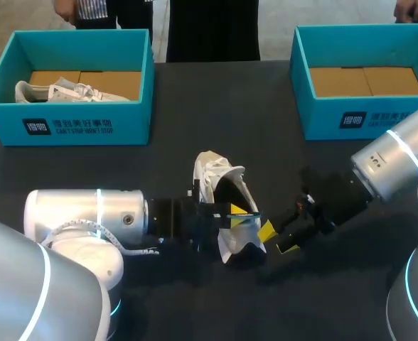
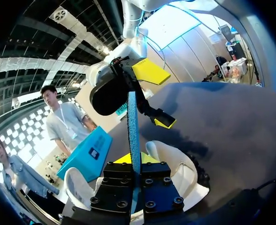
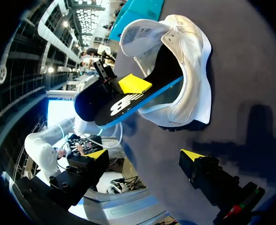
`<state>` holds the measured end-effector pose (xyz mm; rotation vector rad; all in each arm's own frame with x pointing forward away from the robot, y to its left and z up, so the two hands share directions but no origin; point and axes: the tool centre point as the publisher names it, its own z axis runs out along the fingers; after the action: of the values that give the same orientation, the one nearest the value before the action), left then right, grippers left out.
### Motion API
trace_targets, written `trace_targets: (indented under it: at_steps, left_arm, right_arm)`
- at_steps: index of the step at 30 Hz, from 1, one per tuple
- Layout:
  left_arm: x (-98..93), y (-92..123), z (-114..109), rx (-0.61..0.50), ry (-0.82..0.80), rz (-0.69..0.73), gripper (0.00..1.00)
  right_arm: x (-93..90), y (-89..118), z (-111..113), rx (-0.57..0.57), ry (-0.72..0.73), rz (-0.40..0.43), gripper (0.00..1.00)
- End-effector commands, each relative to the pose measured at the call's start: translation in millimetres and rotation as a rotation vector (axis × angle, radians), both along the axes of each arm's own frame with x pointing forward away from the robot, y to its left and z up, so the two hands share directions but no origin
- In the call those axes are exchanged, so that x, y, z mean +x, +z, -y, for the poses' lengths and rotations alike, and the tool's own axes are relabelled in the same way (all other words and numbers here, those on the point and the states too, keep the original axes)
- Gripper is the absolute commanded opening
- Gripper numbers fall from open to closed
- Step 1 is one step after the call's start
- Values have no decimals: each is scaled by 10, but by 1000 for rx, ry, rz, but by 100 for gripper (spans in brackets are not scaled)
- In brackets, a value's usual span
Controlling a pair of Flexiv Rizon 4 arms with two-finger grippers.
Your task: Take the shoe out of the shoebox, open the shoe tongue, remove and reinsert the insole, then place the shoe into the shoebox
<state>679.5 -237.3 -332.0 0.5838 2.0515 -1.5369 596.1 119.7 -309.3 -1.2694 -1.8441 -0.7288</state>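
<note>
A white shoe (image 1: 220, 177) lies on the dark table's middle, its tongue pulled back. Its insole (image 3: 128, 105), black on top and blue underneath, runs with one end inside the shoe (image 3: 187, 65) and the other sticking out. My left gripper (image 1: 239, 213) is shut on that outer end. In the left wrist view the insole (image 2: 133, 131) stands edge-on between the left gripper (image 2: 131, 161) fingers. My right gripper (image 1: 278, 240) hangs open just right of the shoe's heel, holding nothing. In its own view the right gripper (image 3: 145, 157) shows spread fingers, apart from the shoe.
A teal shoebox (image 1: 67, 128) at the back left holds another white shoe (image 1: 60, 91) on a cardboard insert. A second teal shoebox (image 1: 351, 117) at the back right holds only cardboard. Dark tabletop stretches between the boxes and the shoe.
</note>
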Motion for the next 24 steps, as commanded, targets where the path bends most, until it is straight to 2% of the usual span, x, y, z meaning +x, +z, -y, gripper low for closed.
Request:
trace_targets:
  at_steps: [1, 14, 24]
  left_arm:
    - [70, -36, 0, 2, -8, 2, 0]
    - [212, -158, 108, 49, 3, 15, 0]
    - [269, -240, 62, 76, 21, 7, 0]
  right_arm:
    - [-7, -1, -7, -2, -1, 1, 100]
    - [-7, -1, -7, -2, -1, 1, 100]
    - [-7, -1, -7, -2, -1, 1, 100]
